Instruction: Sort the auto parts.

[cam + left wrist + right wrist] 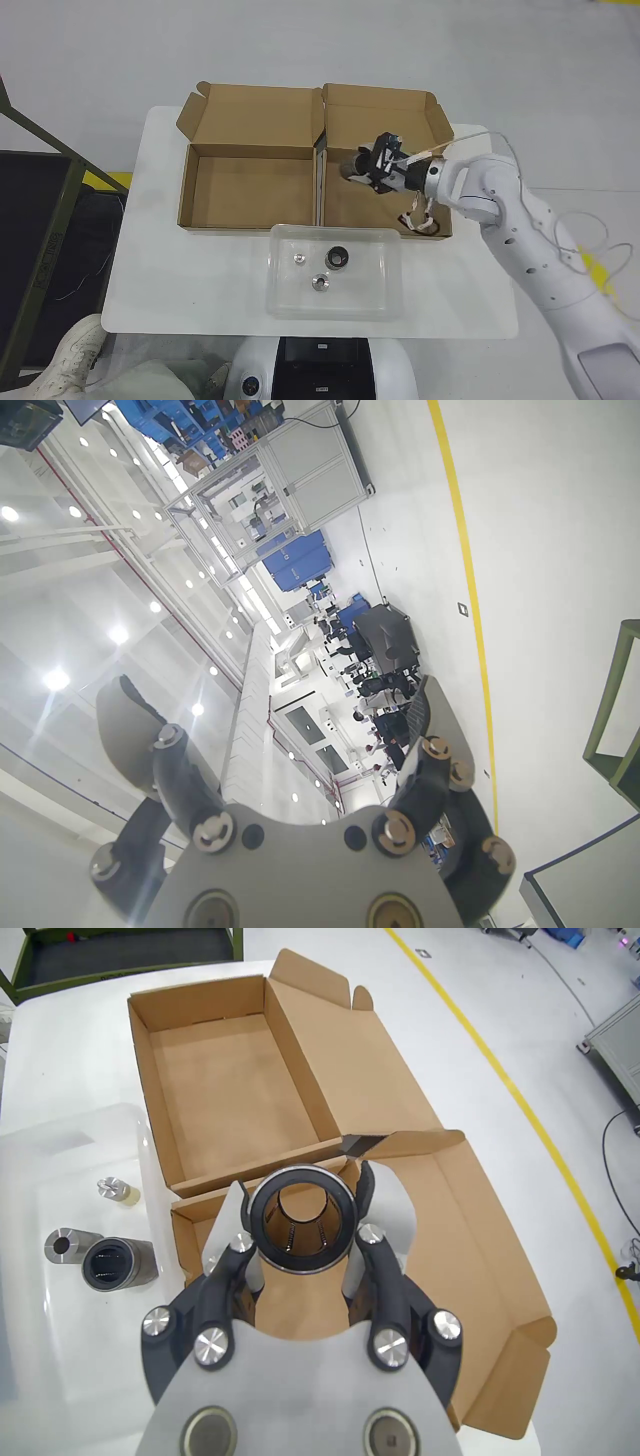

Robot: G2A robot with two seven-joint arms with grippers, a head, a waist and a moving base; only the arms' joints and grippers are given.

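Right pincer [304, 1190] pinches a metal bearing sleeve [302, 1223] above one cardboard box [450, 1238], near the clear tray [70, 1308] on the table [65, 1053]; left pincer [272, 690] is spread

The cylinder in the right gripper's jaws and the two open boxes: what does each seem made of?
The hollow black-faced cylinder looks like satin metal, perhaps steel: bright rim, ball tracks inside. The two open brown boxes look like matt cardboard: folded flaps, raw edges.

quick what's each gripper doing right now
Left gripper: open, empty.
Right gripper: shut on the linear bearing, over a cardboard box.
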